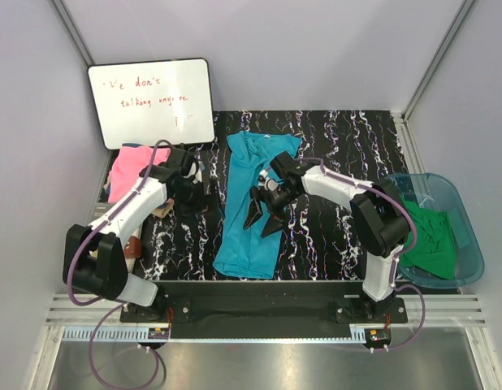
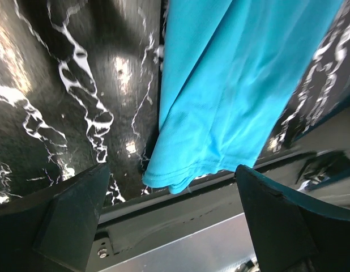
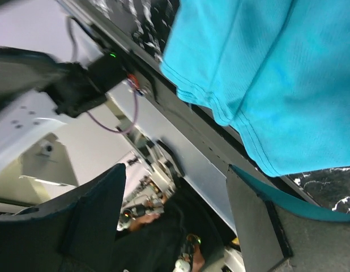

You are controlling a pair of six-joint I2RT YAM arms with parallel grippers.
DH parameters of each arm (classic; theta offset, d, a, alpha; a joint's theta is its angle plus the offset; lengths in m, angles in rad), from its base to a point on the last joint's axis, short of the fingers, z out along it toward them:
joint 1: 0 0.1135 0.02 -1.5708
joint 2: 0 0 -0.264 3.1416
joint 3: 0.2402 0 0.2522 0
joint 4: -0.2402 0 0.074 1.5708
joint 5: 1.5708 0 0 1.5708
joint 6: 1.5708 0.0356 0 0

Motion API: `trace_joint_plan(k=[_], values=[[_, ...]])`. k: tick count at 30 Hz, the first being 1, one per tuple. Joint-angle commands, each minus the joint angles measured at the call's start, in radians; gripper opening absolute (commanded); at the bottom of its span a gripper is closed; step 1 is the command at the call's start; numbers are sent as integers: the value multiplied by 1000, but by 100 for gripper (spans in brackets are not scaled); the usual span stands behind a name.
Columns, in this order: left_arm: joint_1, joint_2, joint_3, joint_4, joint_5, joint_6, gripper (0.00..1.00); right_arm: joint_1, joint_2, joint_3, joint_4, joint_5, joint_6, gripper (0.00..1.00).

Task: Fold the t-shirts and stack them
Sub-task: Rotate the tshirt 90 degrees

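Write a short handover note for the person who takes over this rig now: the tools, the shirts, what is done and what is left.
Left tool: open, empty, left of the teal shirt.
Right tool: open, empty, over the teal shirt.
Teal shirt: a long strip mid-mat.
Pink shirt: heaped far left.
Green shirts: in the tub, right.
Done: teal apparently folded lengthwise.
Left: finish it, fold the rest, stack.

Bright even light, wrist views blurred
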Motion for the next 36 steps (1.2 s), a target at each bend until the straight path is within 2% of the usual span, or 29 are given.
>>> trace_joint_plan(k=[1,6,8,11,17,19,21,23,24,25,36], values=[[8,16,65,-30,28,14,99,74,-40,-24,-80,107,-26,80],[57,-5,53,-41,87,37,99,213,9,-3,-60,255,14,79],[92,-20,50,-47,120,57,99,241,49,0,-22,296,46,69],[147,-57,50,-66,163,95,99,270,91,2,32,333,92,62],[247,-85,34,-83,215,151,99,322,181,36,49,386,111,57],[260,-85,34,-83,233,161,99,330,189,59,44,402,106,53],[270,-85,33,-83,241,168,99,333,197,86,44,419,94,39],[273,-87,30,-80,245,174,99,335,201,106,44,425,75,12],[274,-85,25,-78,245,175,99,335,201,130,41,422,69,4],[275,-83,23,-77,250,177,99,335,201,143,38,419,59,0],[277,-76,-41,-63,265,206,99,335,82,218,-136,497,32,0]])
